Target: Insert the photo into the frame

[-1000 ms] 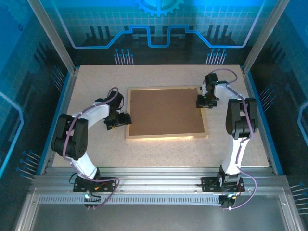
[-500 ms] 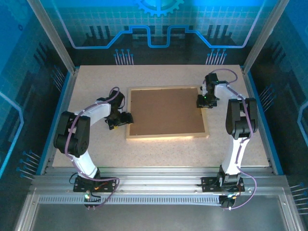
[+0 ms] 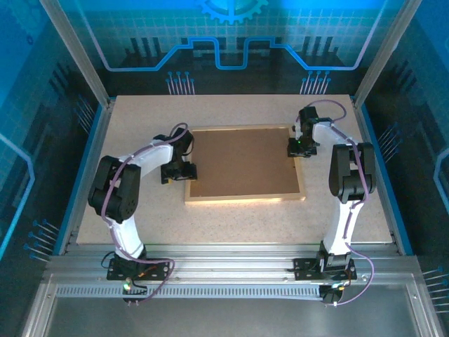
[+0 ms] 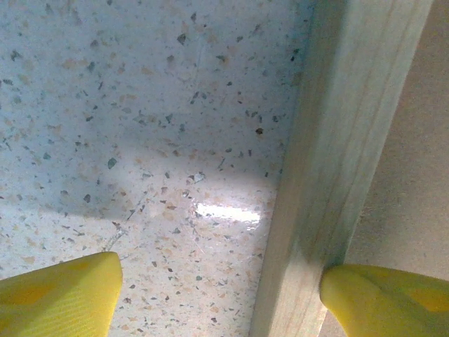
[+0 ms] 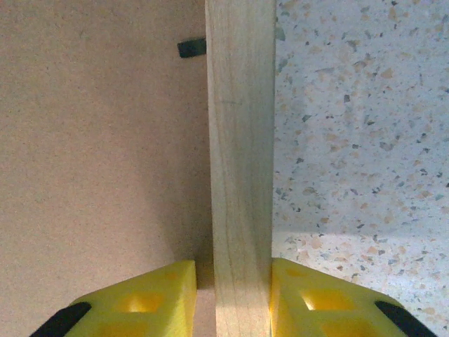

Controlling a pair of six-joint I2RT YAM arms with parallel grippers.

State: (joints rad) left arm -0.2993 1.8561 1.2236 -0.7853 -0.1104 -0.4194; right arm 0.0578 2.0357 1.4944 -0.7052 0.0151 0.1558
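Observation:
The light wood frame (image 3: 242, 199) lies flat in the middle of the table, with a plain brown backing board (image 3: 242, 163) inside it. The photo is hidden. My left gripper (image 3: 184, 172) is at the frame's left rail (image 4: 344, 140). It is open (image 4: 221, 281), with one yellow finger (image 4: 63, 298) over the table and the other (image 4: 386, 302) on the board side of the rail. My right gripper (image 3: 298, 148) is shut on the frame's right rail (image 5: 238, 140), a yellow finger on each side (image 5: 233, 281).
The speckled tabletop (image 3: 140, 217) runs all round the frame. Metal posts and blue side walls close in the table. A small dark tab (image 5: 191, 48) sits on the backing board (image 5: 98, 140) against the right rail.
My left arm has moved slightly right, its open gripper still at the frame's left rail. The right gripper and the frame have not moved.

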